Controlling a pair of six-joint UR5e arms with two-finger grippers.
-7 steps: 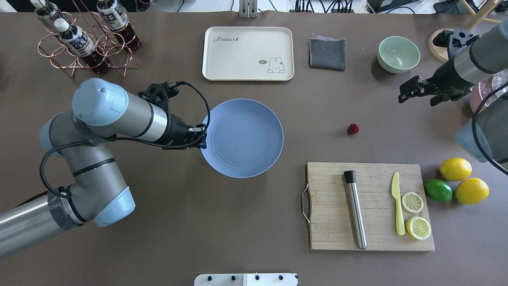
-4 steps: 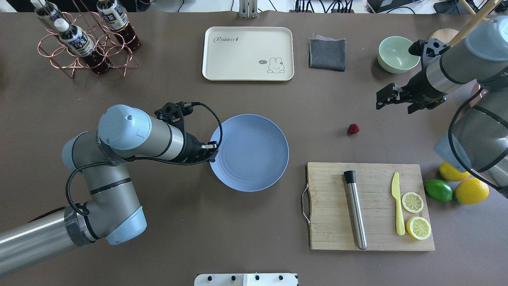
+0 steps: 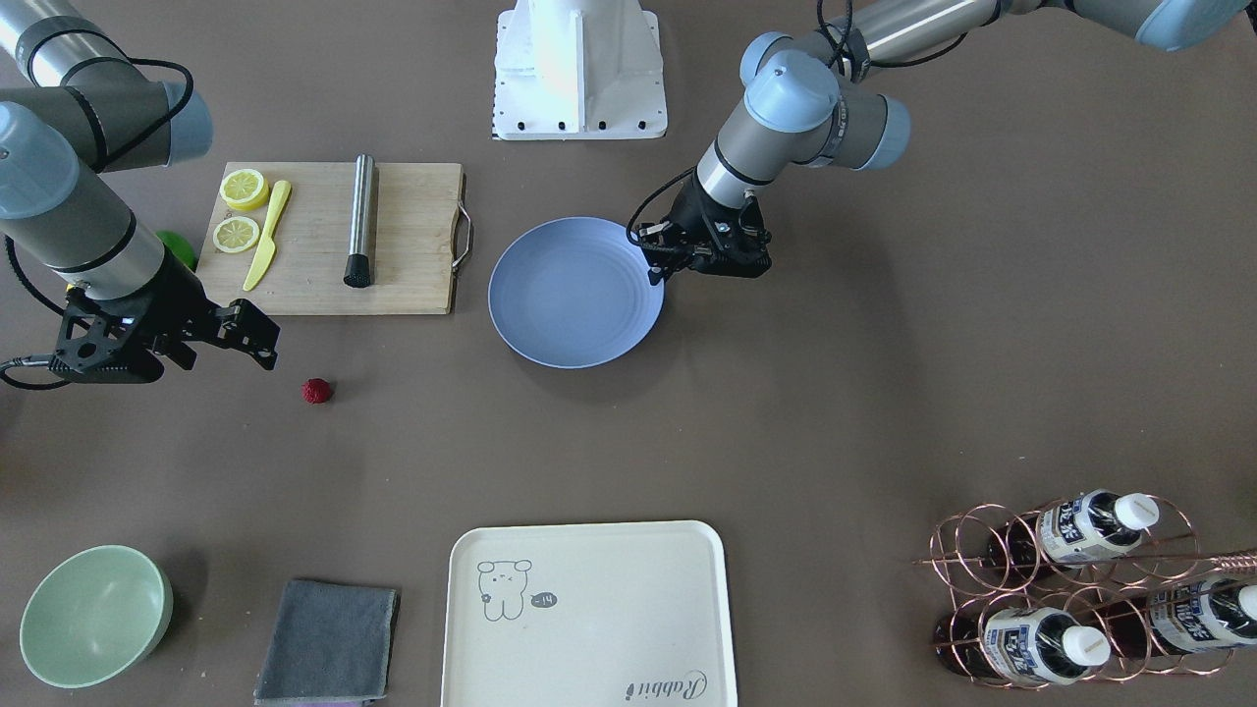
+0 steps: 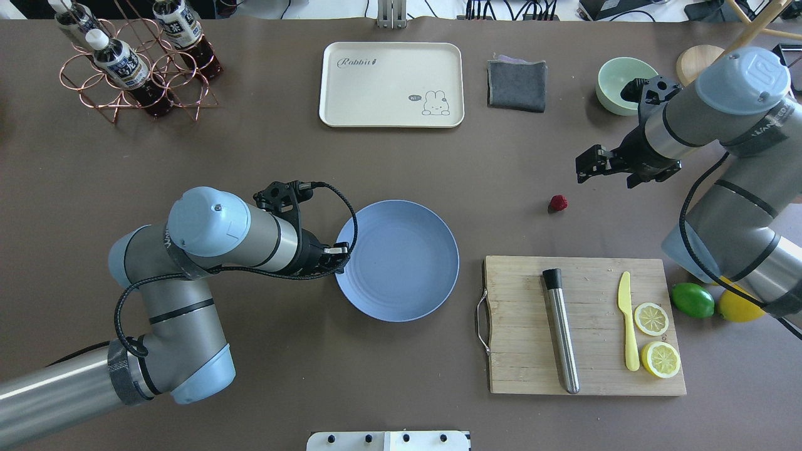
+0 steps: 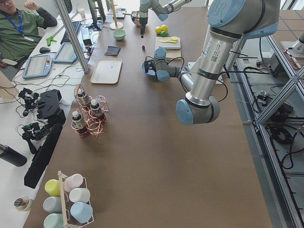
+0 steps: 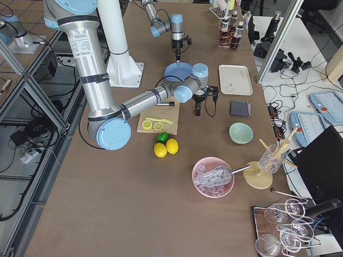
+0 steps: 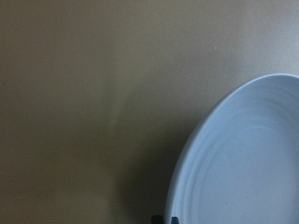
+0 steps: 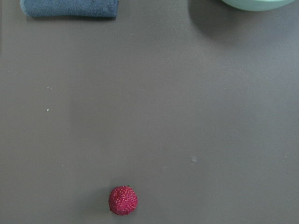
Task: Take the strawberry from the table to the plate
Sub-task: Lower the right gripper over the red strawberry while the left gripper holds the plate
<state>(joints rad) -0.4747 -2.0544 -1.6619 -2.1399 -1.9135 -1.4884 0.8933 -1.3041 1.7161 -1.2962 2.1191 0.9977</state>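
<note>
The strawberry (image 4: 558, 202) (image 3: 316, 391) lies on the bare table (image 4: 501, 188), small and dark red; the right wrist view has it near the bottom edge (image 8: 123, 200). My right gripper (image 4: 580, 169) (image 3: 263, 341) hovers open just right of and behind the berry, with nothing between its fingers. The blue plate (image 4: 401, 263) (image 3: 574, 295) sits mid-table, empty. My left gripper (image 4: 341, 258) (image 3: 656, 263) is shut on the plate's left rim. The left wrist view shows that rim (image 7: 187, 154) running down to the fingertips.
A wooden cutting board (image 4: 526, 326) with a metal muddler, yellow knife and lemon slices lies right of the plate. A lime (image 4: 692, 300) and lemon sit beyond it. At the back are a green bowl (image 4: 617, 88), grey cloth (image 4: 517, 84), cream tray (image 4: 391, 84) and bottle rack (image 4: 131, 62).
My left gripper has carried the plate right and toward the robot's side, lowering it. My right arm has swung left, bringing its open gripper close to the strawberry, which has not moved.
</note>
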